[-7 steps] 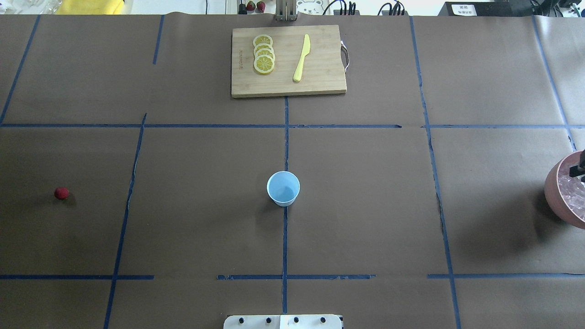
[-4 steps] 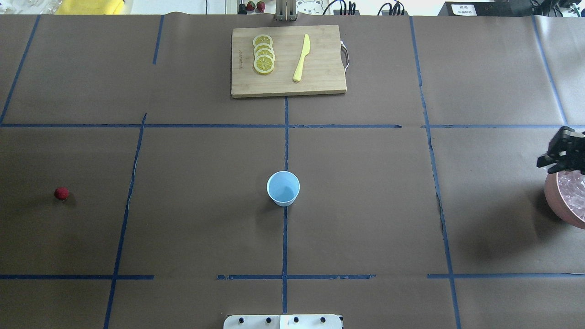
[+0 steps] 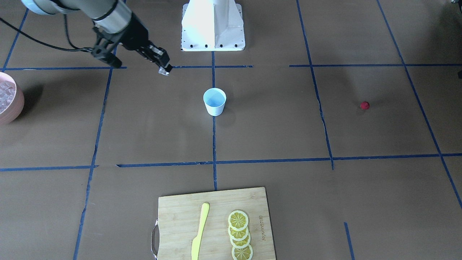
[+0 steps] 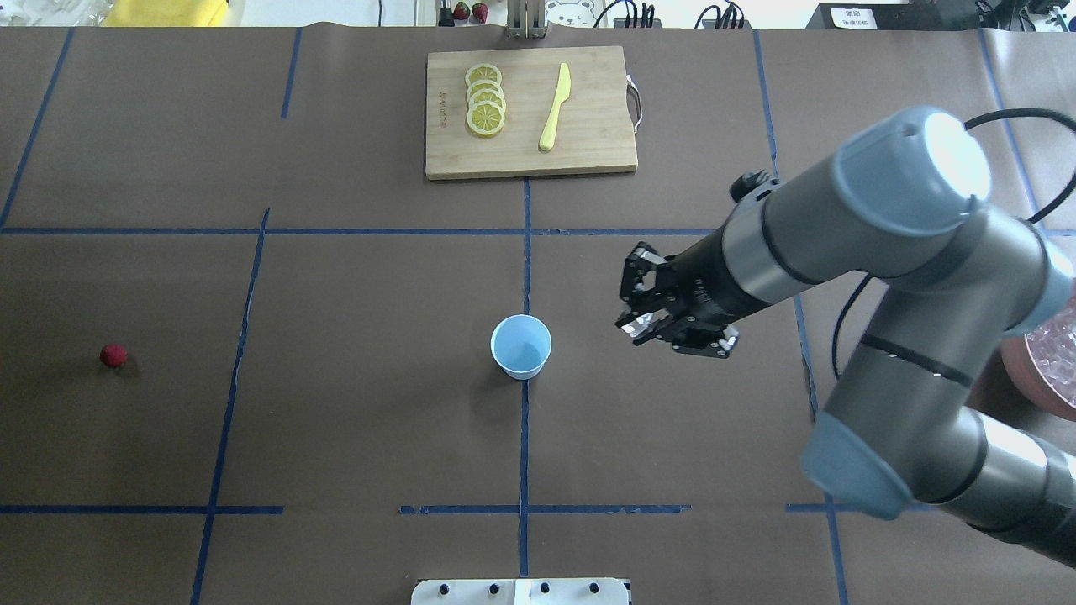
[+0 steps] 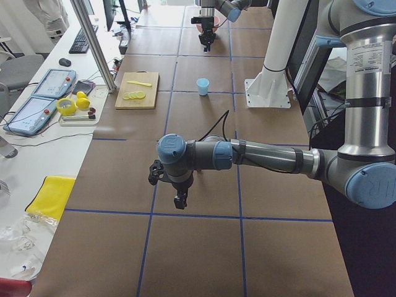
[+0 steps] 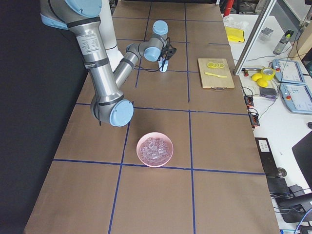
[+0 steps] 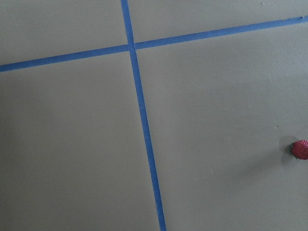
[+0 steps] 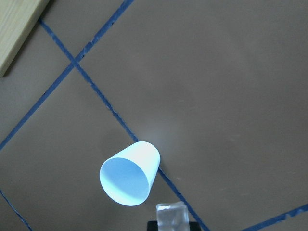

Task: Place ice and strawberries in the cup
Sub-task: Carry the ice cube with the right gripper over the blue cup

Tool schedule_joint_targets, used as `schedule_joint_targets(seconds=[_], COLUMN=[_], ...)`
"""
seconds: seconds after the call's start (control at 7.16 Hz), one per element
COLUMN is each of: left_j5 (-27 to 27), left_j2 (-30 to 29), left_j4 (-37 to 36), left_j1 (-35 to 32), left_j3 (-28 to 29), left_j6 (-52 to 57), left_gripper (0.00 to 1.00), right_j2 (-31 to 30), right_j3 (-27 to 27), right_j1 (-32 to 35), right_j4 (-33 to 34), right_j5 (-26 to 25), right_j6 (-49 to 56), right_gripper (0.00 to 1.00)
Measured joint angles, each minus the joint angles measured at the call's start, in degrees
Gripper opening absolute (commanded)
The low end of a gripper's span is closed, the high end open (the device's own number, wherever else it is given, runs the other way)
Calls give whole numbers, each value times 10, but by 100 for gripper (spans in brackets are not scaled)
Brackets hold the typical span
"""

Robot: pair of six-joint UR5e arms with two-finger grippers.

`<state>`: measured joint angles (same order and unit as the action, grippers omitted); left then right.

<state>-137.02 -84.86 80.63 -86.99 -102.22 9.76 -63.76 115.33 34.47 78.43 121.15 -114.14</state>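
A wooden cutting board (image 4: 588,126) is laid on the desk (image 4: 336,403); four overlapped lemon slices (image 4: 485,99) and a yellow knife (image 4: 555,107) are carried on it. A pink bowl (image 3: 18,104) is set well apart.

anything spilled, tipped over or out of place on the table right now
Nothing stands out. The cup stands upright and empty, the strawberry lies whole on its own, and the ice sits inside the pink bowl.

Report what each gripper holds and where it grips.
The right gripper pinches one ice cube by its sides. The left gripper holds nothing.
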Motion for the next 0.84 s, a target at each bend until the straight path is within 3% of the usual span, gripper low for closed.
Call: schedule_joint_targets(seconds=[0.28,0.56,0.84], left_j5=[-1,-1,-1], left_j2=[2,11,14], left_j4=[0,1,1], left_j1=[0,0,0], left_j3=[-5,-8,-9], left_j6=[1,1,1], left_gripper=[100,100,100], right_j2=[81,125,136], right_j3=[-81,-138,-165], right_j1=[-47,-55,-56], right_j4=[3,1,-1], right_j5=[-56,-75,-90], right_j6=[-35,-42,-41], right_gripper=[4,15,62])
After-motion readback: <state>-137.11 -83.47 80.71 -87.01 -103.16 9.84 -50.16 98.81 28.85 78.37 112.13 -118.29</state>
